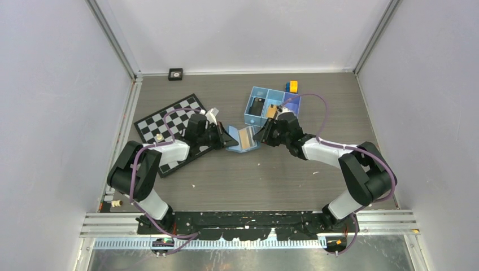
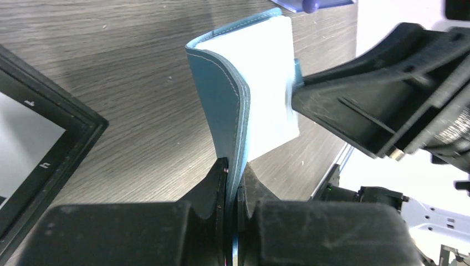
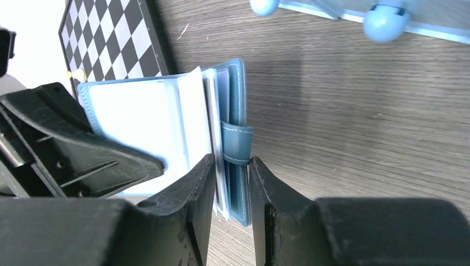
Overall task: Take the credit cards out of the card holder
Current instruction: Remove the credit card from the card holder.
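Top external shows me the card holder (image 1: 243, 139) spread open, left gripper (image 1: 222, 136) clamped on its 9 o'clock panel, right gripper (image 1: 261, 135) closing on its 3 o'clock panel.

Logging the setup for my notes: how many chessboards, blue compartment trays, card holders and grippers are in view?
chessboard: 1
blue tray: 1
card holder: 1
grippers: 2, left gripper and right gripper
Total: 5
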Robot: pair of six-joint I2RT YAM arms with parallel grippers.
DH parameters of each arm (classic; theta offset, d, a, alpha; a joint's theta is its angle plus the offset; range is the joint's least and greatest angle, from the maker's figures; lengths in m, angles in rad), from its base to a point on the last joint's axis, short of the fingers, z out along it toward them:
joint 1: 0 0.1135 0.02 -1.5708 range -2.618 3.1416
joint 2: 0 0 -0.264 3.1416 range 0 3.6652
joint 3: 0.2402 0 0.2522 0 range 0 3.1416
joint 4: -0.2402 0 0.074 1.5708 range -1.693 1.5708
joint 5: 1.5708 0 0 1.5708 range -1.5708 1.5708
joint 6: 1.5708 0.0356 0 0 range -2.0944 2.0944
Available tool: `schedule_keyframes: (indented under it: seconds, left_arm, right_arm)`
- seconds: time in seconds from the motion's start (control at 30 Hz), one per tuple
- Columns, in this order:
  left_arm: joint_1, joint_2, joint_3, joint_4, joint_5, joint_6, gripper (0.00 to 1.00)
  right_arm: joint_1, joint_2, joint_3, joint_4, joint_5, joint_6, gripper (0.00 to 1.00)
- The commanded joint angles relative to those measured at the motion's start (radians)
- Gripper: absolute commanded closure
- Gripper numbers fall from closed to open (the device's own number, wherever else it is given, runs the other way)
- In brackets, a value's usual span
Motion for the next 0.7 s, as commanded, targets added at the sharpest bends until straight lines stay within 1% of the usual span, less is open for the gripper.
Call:
schedule_keyframes:
  seconds: [0.0, 0.1, 0.2, 0.43, 0.53, 0.6, 0.63, 0.67]
  left_arm:
    - [-0.001, -0.005, -0.001, 0.155, 0.101, -0.047, 1.0]
    - [0.001, -0.007, -0.006, 0.169, 0.108, -0.054, 1.0]
    - [0.001, -0.007, -0.006, 0.169, 0.108, -0.052, 1.0]
    - [0.002, -0.01, -0.007, 0.17, 0.109, -0.053, 1.0]
    - [0.004, -0.012, -0.01, 0.181, 0.113, -0.056, 1.0]
    - [0.005, -0.01, -0.012, 0.188, 0.116, -0.059, 1.0]
    - [0.005, -0.008, -0.012, 0.192, 0.118, -0.061, 1.0]
    - [0.005, -0.006, -0.012, 0.196, 0.122, -0.064, 1.0]
  right_arm:
    - [-0.029, 0.013, -0.031, 0.155, -0.126, 0.074, 0.68]
    - [-0.034, 0.028, -0.03, 0.17, -0.149, 0.082, 0.71]
    - [-0.034, 0.036, -0.024, 0.171, -0.164, 0.081, 0.71]
    - [-0.034, 0.046, -0.021, 0.189, -0.21, 0.073, 0.59]
    - [-0.033, 0.053, -0.023, 0.214, -0.241, 0.073, 0.44]
    - [-0.028, 0.051, -0.026, 0.223, -0.247, 0.07, 0.42]
    - [-0.025, 0.049, -0.025, 0.222, -0.248, 0.066, 0.42]
    - [-0.023, 0.049, -0.022, 0.221, -0.247, 0.061, 0.46]
